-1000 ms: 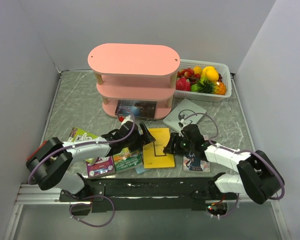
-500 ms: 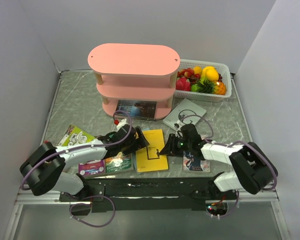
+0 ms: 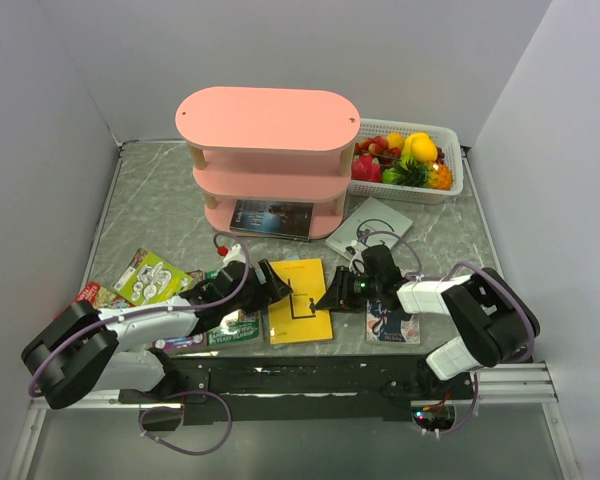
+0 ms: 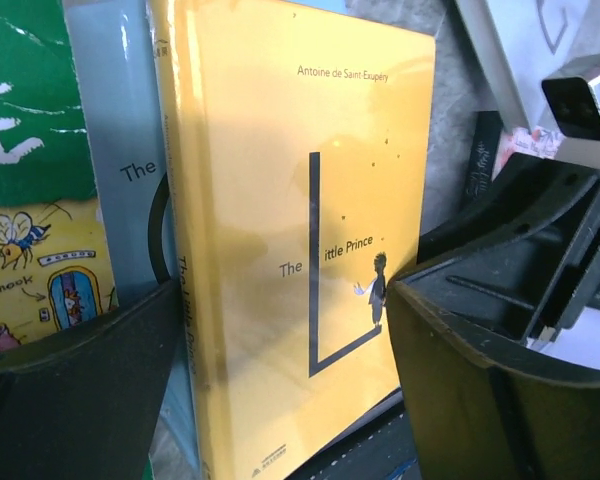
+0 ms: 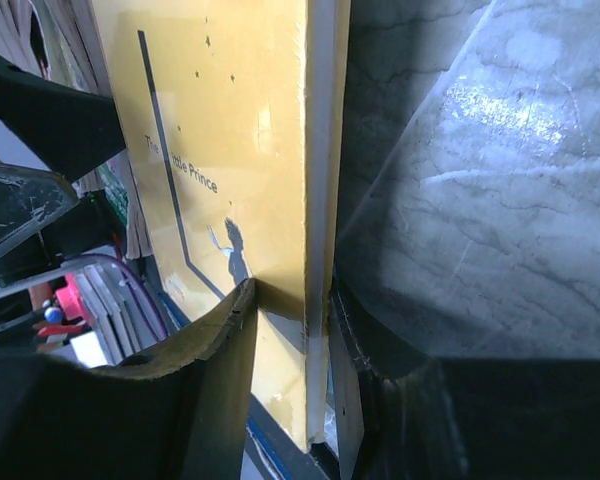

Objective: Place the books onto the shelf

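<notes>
Yellow book (image 3: 300, 300), "The Little Prince", lies cover up at the near middle of the tabletop (image 3: 150, 215), between the two arms. Grey marble-look surface with plain white walls (image 3: 40, 120) on the left, far and right sides. Its long axis runs near to far, toward the shelf (image 3: 267, 120). Spine is on the left side. Right gripper (image 3: 332, 295) is clamped on the book's right edge, one finger left and one right of it in the wrist view. I cannot tell if that edge is lifted. Left gripper (image 3: 270, 285) sits at the spine side with jaws spread wide, the book's near corner between them. I cannot tell if there is contact. Light blue book (image 4: 130, 170) is tucked just under the spine, green book (image 3: 235, 328) beside it. Purple book (image 3: 180, 342) lies further left at the near edge, lime green book (image 3: 152, 277) and red book (image 3: 88, 293) left of the arm. Grey-white book (image 3: 370, 228) is right of the shelf base. Dark book (image 3: 272, 218) lies on the lowest tier of the pink shelf. White basket (image 3: 450, 190) of fruit (image 3: 410, 155) is at the far right, touching the shelf side.
</notes>
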Motion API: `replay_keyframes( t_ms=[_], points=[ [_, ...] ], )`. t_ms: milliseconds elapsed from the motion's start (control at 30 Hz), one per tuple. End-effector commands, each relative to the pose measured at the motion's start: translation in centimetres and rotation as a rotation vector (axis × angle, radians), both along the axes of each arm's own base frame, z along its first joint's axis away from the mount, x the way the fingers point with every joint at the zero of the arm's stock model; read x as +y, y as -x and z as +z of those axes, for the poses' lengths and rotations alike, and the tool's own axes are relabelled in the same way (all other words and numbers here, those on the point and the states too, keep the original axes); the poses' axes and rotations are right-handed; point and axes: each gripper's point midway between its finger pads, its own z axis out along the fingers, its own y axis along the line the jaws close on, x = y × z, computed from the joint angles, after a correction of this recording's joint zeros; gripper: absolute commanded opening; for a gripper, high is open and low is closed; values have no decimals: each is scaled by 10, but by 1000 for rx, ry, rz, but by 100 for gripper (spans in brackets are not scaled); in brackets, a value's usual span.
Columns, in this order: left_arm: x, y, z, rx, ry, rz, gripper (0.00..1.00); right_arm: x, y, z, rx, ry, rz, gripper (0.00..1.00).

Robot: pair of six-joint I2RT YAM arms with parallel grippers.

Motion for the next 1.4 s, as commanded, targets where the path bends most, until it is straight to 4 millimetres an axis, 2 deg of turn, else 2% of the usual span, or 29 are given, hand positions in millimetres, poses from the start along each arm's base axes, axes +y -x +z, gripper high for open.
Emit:
replay_keyframes(
  t_ms=[0,100,267,400,433,567,767,900,967,1067,1200,1300,1333,1367],
  points=[
    [-27,50,-9,101,127,-243,81,-36,47,-67,159,258,18,21],
    [-36,55,2,72,174,-305,78,-31,47,-61,149,237,40,24],
    [-55,68,33,-32,288,-439,72,-26,44,-58,155,231,66,27],
    [-61,82,62,-123,367,-527,55,-24,45,-56,155,222,78,25],
    [-61,84,67,-137,378,-540,54,-24,45,-54,151,217,80,25],
    [-61,95,92,-221,462,-606,54,-21,45,-49,150,207,102,27],
    [-58,115,110,-254,568,-690,59,-13,48,-45,172,157,142,31],
    [-58,120,120,-285,633,-703,65,-4,55,-42,214,98,181,35],
    [-60,119,123,-298,651,-701,64,-1,57,-41,220,73,191,37],
    [-61,118,126,-309,670,-699,55,0,59,-37,212,55,201,39],
    [-64,116,126,-312,666,-702,17,-2,57,-31,192,74,199,39],
    [-63,116,127,-315,652,-700,1,-4,54,-26,164,88,193,40],
    [-62,115,127,-319,645,-690,1,-5,53,-18,141,88,193,41],
    [-59,115,136,-352,651,-690,1,-7,49,-16,116,105,178,42]
  ],
)
